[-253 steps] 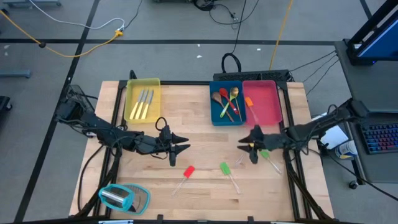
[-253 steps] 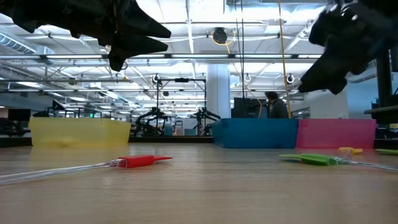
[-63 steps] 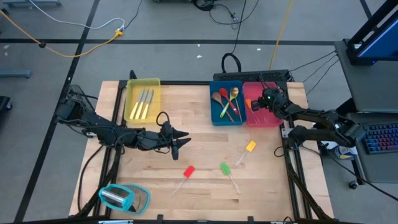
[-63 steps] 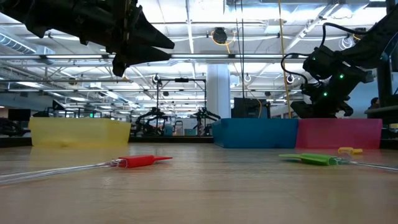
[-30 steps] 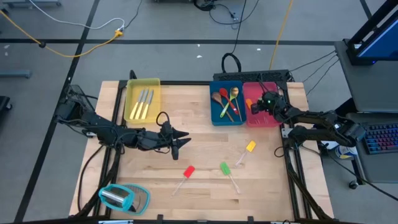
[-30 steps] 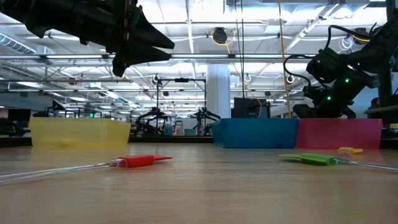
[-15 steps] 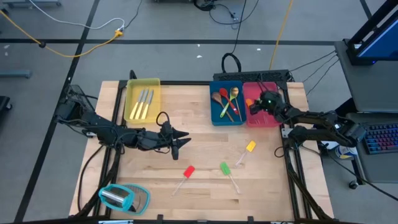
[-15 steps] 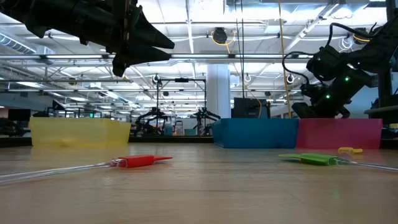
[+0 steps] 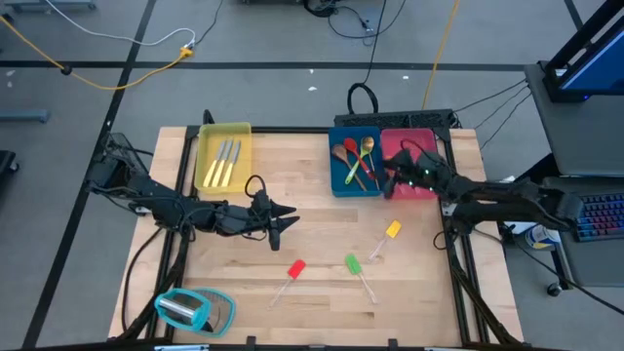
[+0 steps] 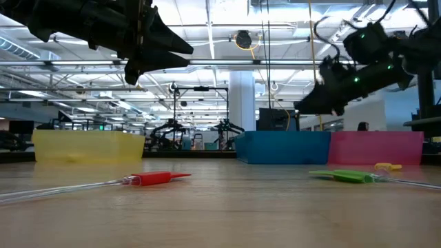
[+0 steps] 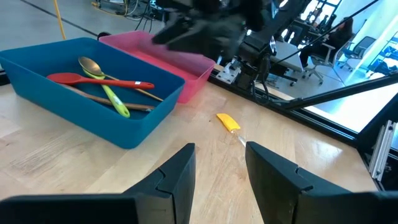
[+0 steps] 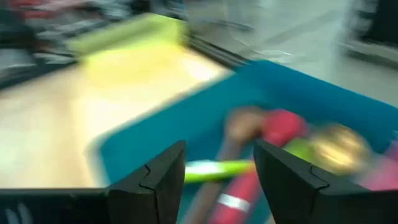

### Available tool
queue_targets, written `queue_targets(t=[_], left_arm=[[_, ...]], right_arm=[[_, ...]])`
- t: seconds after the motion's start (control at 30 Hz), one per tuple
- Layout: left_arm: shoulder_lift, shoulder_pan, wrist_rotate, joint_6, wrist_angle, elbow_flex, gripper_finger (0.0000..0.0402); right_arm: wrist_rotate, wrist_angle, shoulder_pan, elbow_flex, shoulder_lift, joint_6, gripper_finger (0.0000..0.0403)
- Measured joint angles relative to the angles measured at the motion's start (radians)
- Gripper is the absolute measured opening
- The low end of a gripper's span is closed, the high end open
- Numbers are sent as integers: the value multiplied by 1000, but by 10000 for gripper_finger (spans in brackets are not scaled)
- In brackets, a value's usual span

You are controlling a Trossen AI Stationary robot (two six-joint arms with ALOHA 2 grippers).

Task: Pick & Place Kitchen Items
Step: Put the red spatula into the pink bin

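1. Right tool (image 9: 392,182) hangs over the border between the blue tray (image 9: 338,185) and the pink tray (image 9: 421,185); its 2 fingers stand apart and nothing is between them.
2. Left tool (image 9: 289,222) waits above the bare middle of the surface (image 9: 312,224), with its 2 fingers parted and holding nothing.
3. Sorted items: the cutlery (image 9: 224,162) lies in the yellow tray (image 9: 208,136), and the spoons (image 9: 355,159) lie in the blue tray.
4. 3 items are not yet placed: the yellow spatula (image 9: 391,230), the green spatula (image 9: 353,263) and the red spatula (image 9: 295,268), all lying on the surface in front of the trays, apart from each other.
5. My judgement is that the right tool will go next to one of these, probably the yellow spatula, because it is the nearest.
6. Risks: the right tool is well above the tray walls, but a sideways move once lowered could knock a tray. The spatulas are thin and flat with clear handles, so the fingers may close beside one, push it away, or let it slip during the lift.
7. Both arms could also meet over the middle of the surface.
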Motion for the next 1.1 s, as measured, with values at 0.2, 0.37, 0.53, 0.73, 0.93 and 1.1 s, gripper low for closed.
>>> queue_targets(t=[0.2,0.37,0.53,0.73,0.93,1.1], left_arm=[[0,0,-2,0,19,0,145],[-1,16,-29,0,58,0,145],[-1,51,-77,-31,84,1,145],[-1,87,90,-95,66,0,145],[1,45,229,-126,151,32,145],[72,-72,288,99,88,245,145]], right_arm=[[-22,46,211,0,-142,83,191],[-23,43,409,0,-188,153,190],[117,6,606,0,-155,161,189],[287,-54,743,0,-73,149,189],[289,-42,777,2,-8,114,187],[290,-17,776,2,28,112,186]])
